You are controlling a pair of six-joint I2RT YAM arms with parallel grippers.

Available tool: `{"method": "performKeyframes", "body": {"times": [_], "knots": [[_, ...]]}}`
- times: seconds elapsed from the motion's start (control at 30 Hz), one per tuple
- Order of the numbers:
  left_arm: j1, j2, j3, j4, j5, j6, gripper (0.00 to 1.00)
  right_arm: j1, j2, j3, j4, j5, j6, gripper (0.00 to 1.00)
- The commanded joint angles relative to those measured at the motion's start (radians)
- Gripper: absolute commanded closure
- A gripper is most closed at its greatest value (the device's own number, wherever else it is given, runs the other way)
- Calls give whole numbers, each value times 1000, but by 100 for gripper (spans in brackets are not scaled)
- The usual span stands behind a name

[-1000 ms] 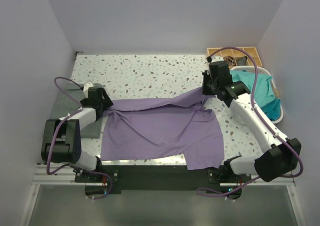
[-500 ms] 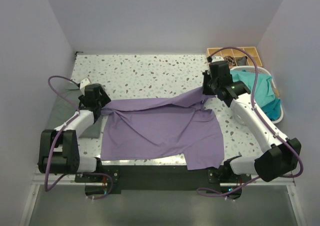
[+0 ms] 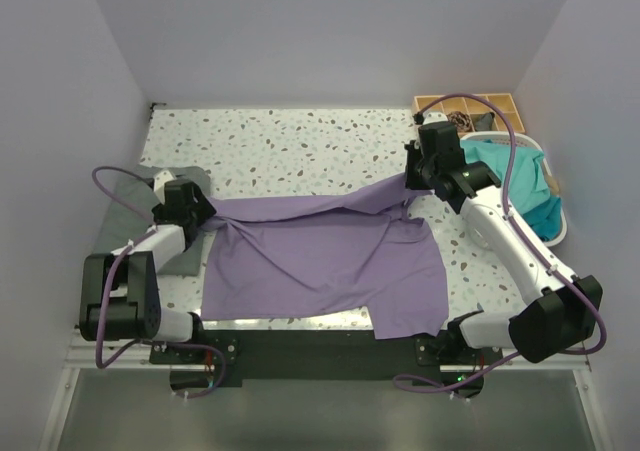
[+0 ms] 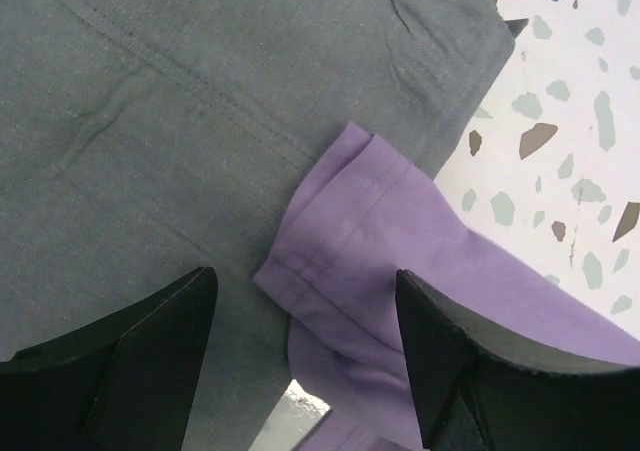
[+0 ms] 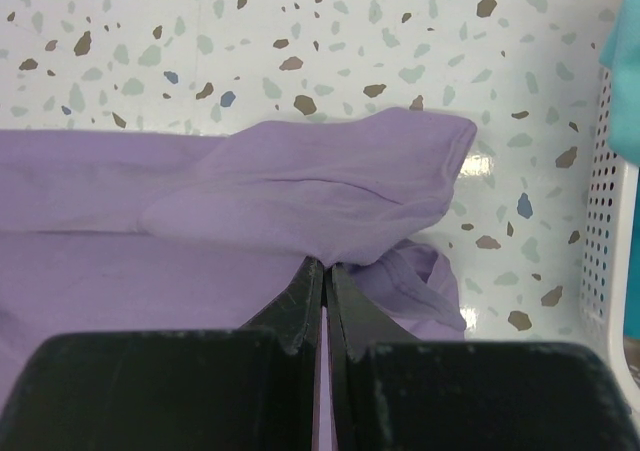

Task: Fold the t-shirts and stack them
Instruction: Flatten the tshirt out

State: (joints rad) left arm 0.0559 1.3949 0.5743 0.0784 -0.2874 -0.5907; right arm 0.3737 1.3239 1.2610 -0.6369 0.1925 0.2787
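Observation:
The lavender t-shirt (image 3: 325, 256) lies spread across the middle of the table. My right gripper (image 3: 418, 183) is shut on its far right edge; the pinched fold (image 5: 330, 186) shows just past the closed jaws. My left gripper (image 3: 190, 209) is open over the shirt's hem corner (image 4: 360, 231), which rests on the folded grey t-shirt (image 4: 160, 121). The grey shirt (image 3: 135, 206) lies at the table's left edge. A teal t-shirt (image 3: 515, 186) fills the basket at the right.
The white plastic basket (image 3: 562, 223) stands at the right edge; its perforated wall (image 5: 605, 231) is close to my right gripper. A wooden compartment tray (image 3: 470, 108) sits at the back right corner. White walls enclose the speckled table (image 3: 300, 146) on three sides.
My left arm has drawn back toward the left over the grey shirt, and the hem corner lies loose below the open jaws. The right arm has not moved.

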Motion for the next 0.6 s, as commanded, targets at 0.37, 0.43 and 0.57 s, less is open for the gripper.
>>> {"method": "performKeyframes", "body": {"times": [0.37, 0.43, 0.57], "knots": [[16, 12, -2, 95, 22, -6, 61, -5, -3, 32, 0, 19, -16, 100], [18, 12, 2, 95, 24, 0, 69, -7, -6, 35, -1, 22, -15, 100], [18, 15, 13, 95, 24, 12, 89, -5, -11, 41, -6, 25, -19, 100]]}}
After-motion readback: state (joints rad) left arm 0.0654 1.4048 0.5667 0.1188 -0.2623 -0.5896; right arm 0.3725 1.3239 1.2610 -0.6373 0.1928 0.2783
